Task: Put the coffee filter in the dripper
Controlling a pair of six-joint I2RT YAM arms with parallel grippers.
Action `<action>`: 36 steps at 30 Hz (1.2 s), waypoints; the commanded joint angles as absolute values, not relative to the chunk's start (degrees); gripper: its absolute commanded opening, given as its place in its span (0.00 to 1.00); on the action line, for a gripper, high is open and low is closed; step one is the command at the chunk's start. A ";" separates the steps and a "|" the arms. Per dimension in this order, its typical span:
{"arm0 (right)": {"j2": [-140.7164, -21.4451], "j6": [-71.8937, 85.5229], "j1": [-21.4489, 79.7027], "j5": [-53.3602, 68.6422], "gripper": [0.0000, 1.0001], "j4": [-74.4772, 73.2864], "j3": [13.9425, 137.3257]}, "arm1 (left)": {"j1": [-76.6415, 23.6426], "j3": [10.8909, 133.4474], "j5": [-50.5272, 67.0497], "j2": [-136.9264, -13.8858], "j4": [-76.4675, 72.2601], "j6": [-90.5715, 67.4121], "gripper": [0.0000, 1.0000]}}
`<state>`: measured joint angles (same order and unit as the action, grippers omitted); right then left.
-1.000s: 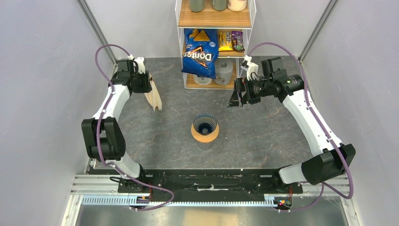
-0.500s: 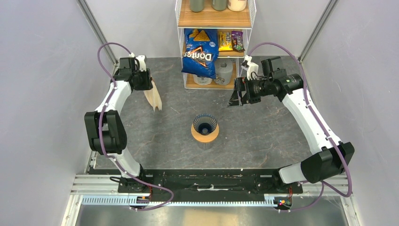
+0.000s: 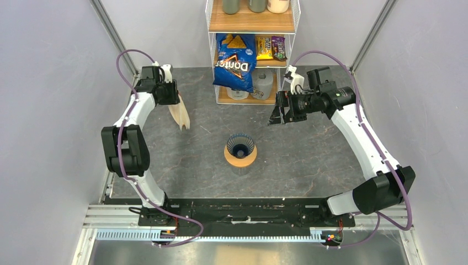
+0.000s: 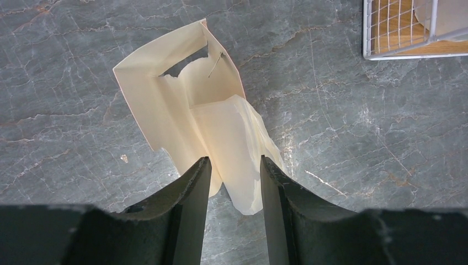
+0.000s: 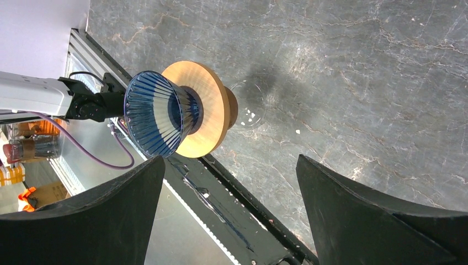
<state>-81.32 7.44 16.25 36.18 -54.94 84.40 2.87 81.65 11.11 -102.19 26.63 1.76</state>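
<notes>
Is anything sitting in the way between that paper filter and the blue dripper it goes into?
Nothing visible. Only bare table lies between the paper filter at the left end effector and the blue dripper; its mouth is open and empty.

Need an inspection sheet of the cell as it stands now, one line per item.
Surface: dark marbled table, a few white specks near the dripper.
Job's things: coffee filter, cream paper, creased and partly open, at far left; dripper at centre, upright on a wooden ring, no filter in it.
Clutter: nothing seen loose on the table; Doritos bag and candy packs sit on the shelf.
Grippers: left gripper straddles the filter's narrow end, pinch unclear; right gripper open, holding nothing.
Cables: purple cables loop over both arms, away from the dripper.
Surroundings: wire shelf at the back, grey walls.
</notes>
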 commanded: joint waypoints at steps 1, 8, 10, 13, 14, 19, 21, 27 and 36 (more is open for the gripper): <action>-80.95 7.81 15.91 36.91 0.97 -53.75 84.38 | 2.69 84.21 12.22 -103.29 25.43 0.52 0.46; -81.12 7.76 15.70 37.09 0.97 -53.78 84.46 | 2.68 84.15 11.60 -103.71 26.01 0.53 0.44; -81.13 7.83 15.60 37.09 0.97 -53.77 84.46 | 2.70 84.02 11.61 -103.80 26.02 0.53 0.43; -81.12 7.90 15.54 37.12 0.97 -53.79 84.46 | 2.67 84.10 10.86 -103.80 26.10 0.53 0.42; -81.04 7.98 15.56 37.18 0.97 -53.75 84.38 | 2.69 84.15 10.55 -103.88 26.26 0.52 0.41; -81.04 8.01 15.44 37.27 0.97 -53.70 84.37 | 2.67 84.55 9.95 -103.73 26.76 0.62 0.38; -81.04 8.16 15.35 37.33 0.97 -53.66 84.29 | 2.68 84.69 9.77 -103.71 26.93 0.70 0.37; -80.95 8.09 15.29 37.44 0.97 -53.48 84.11 | 2.72 84.56 10.78 -103.63 27.25 0.60 0.30; -80.95 8.15 15.15 37.62 0.97 -53.53 83.95 | 2.71 84.49 9.60 -104.10 27.60 0.53 0.25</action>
<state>-81.32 7.90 15.51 36.49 -54.85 84.01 2.85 82.56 10.55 -103.57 27.75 1.72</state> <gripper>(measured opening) 0.968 0.260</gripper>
